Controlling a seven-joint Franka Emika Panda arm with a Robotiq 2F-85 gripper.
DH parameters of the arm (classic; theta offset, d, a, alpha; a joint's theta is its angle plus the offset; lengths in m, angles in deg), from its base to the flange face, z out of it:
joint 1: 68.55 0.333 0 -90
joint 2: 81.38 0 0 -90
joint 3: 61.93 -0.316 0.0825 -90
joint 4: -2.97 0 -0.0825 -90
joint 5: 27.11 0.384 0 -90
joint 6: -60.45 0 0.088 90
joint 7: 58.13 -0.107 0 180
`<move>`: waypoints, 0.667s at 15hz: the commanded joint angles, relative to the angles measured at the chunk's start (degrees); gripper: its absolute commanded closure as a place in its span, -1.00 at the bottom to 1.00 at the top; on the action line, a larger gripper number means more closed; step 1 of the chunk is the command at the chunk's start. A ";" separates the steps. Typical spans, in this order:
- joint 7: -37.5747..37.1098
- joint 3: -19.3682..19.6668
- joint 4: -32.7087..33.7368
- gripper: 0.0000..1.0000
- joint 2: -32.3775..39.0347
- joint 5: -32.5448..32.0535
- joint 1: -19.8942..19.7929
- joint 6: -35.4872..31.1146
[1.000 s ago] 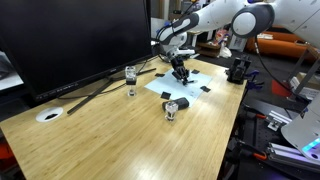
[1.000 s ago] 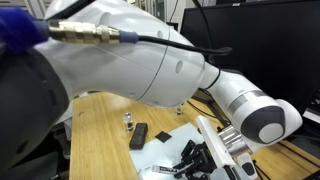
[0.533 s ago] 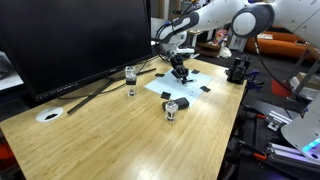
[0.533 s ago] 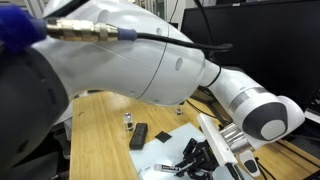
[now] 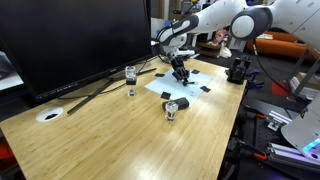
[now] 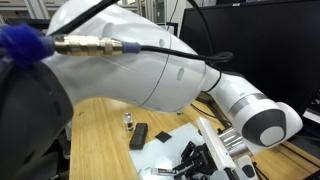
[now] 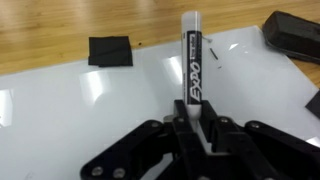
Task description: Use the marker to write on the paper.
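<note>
The paper lies flat on the wooden table, a pale white sheet with small black pieces at its corners. My gripper hangs low over the sheet and is shut on the marker, a white barrel with white lettering on a black label. In the wrist view the marker sticks out from between the fingers towards the paper. A faint dark mark shows next to the barrel. I cannot tell whether the tip touches the sheet. In an exterior view the gripper stands over the paper.
A clear glass stands beside the paper and another clear glass in front of it. A round white disc lies far off on the table. A big dark monitor fills the back. A black block lies near the sheet.
The gripper and marker stay almost where they were over the paper. The arm's body in the foreground of an exterior view has shifted a little.
</note>
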 commanded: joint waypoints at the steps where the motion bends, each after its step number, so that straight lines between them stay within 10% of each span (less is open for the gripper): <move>1: -1.13 -1.42 4.20 0.91 2.37 0.18 -1.51 2.07; 10: -3.35 -0.50 3.45 0.91 2.92 2.04 -3.07 4.12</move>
